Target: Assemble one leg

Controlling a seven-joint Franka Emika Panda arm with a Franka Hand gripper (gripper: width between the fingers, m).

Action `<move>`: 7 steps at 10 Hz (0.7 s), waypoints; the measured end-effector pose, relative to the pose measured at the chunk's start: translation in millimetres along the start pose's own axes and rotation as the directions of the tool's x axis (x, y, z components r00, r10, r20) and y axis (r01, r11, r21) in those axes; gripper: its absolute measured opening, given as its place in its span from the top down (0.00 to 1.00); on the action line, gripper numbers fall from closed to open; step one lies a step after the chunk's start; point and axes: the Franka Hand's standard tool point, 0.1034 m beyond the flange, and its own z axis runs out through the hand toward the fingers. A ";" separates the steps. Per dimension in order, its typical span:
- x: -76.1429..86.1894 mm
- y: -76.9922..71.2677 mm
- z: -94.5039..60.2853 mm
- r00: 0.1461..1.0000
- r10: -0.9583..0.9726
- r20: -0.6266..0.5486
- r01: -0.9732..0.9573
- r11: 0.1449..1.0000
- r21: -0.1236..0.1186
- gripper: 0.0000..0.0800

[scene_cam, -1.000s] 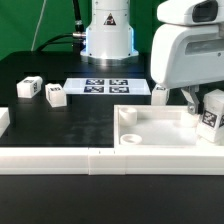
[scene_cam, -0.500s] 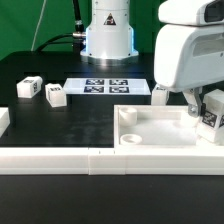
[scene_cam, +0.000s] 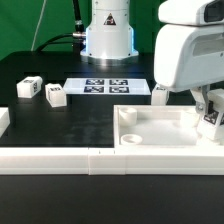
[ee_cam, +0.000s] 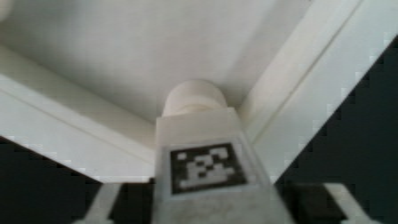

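front rail (scene_cam: pixel 60 160): long white bar along the near table edge, smooth matte plastic, with a seam near the middle
tray (scene_cam: pixel 150 138): large white square panel just behind the rail, with raised walls, a flat floor and a round hole (scene_cam: pixel 128 137) in its near corner on the exterior view's left
held leg (scene_cam: pixel 211 118): stubby white block with a black-and-white square tag (ee_cam: pixel 210 166) on its face and a rounded far end; it sits at the tray's corner on the exterior view's right, close to the wall (cannot tell whether it touches)
gripper (scene_cam: pixel 209 110): clamped on the held leg, one jaw on each side
table (scene_cam: pixel 80 120): black, matte, flat
edge block (scene_cam: pixel 3 120): white piece cut off at the exterior view's left, shape unclear
loose legs: two tagged white blocks just beside each other, outer leg (scene_cam: pixel 28 88) and inner leg (scene_cam: pixel 55 96); a third leg (scene_cam: pixel 160 94) lies at the marker board's end
marker board (scene_cam: pixel 108 86): thin flat white sheet with printed black tags
robot base (scene_cam: pixel 108 35): white, rounded
backdrop (scene_cam: pixel 30 25): green
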 end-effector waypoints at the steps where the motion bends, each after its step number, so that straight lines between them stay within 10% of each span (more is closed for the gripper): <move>1: 0.0 0.1 0.0 1.000 0.000 0.000 0.000 1.000 0.000 0.63; 7: -3.3 5.4 1.4 0.952 0.304 -0.022 -0.304 0.952 0.020 0.63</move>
